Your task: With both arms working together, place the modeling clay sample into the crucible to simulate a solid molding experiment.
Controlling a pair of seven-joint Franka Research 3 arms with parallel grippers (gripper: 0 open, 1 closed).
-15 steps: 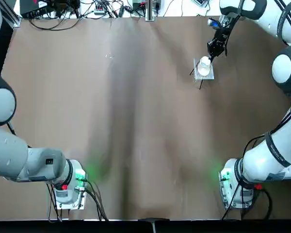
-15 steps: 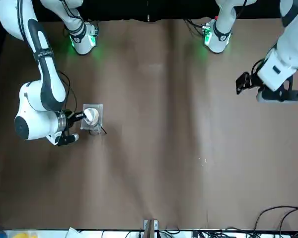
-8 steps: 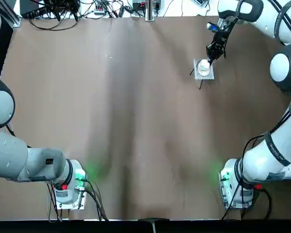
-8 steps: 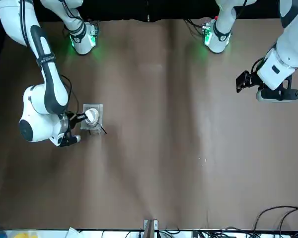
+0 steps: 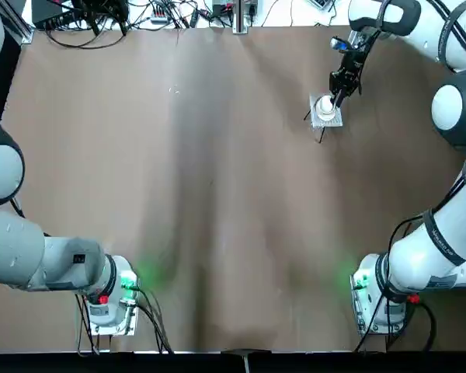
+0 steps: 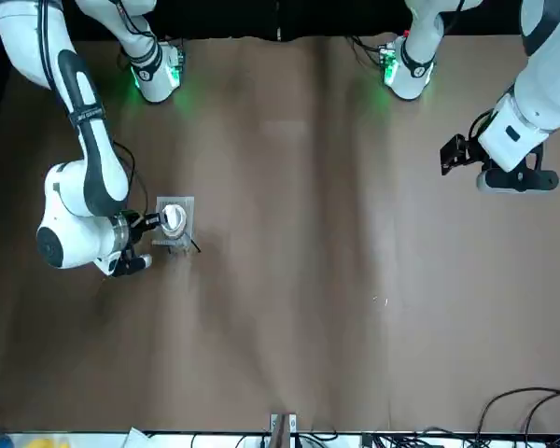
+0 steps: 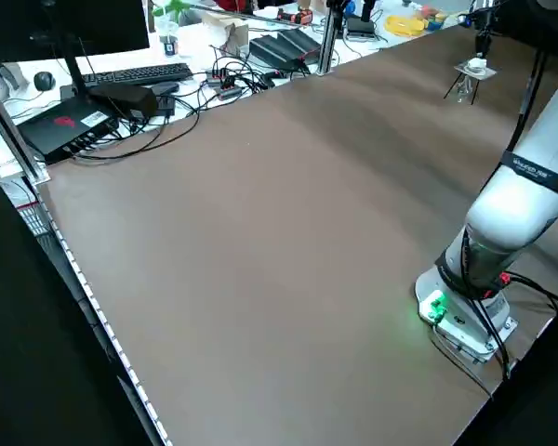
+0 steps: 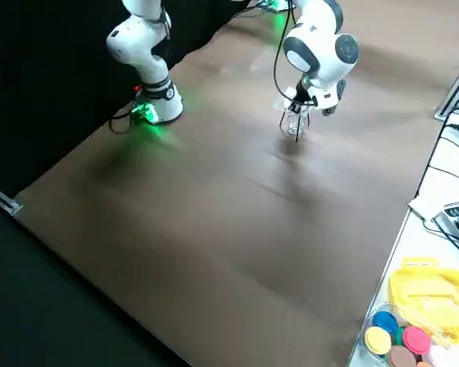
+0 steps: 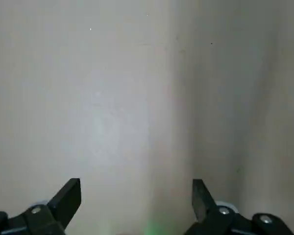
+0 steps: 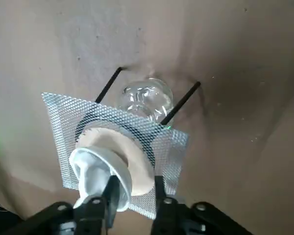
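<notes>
The crucible (image 10: 88, 169) sits on the mesh pad (image 10: 59, 132), at the upper right of the top view, its mouth tipped over beside a pale disc (image 10: 139, 166). It looks like thin ceramic: light, hard, smooth enough to skid and easily chipped. The right gripper (image 10: 136, 178) is right at it, jaws parted; one overlaps the cup's mouth, the other is clear of the rim, and I see no firm grip. A gentle hold across the outer wall, below the lip, would suit it best; a pinch on the rim could flip it. The pad on its thin legs (image 10: 181, 103) may well wobble if pushed, with a round glass vessel (image 10: 149, 95) under it. The modeling clay sample I can't make out; it should be soft and a bit tacky, wanting a light squeeze. The left gripper (image 9: 136, 196) hangs over the bench (image 5: 217, 194), upper right of the front view, jaws wide apart and holding nothing.
</notes>
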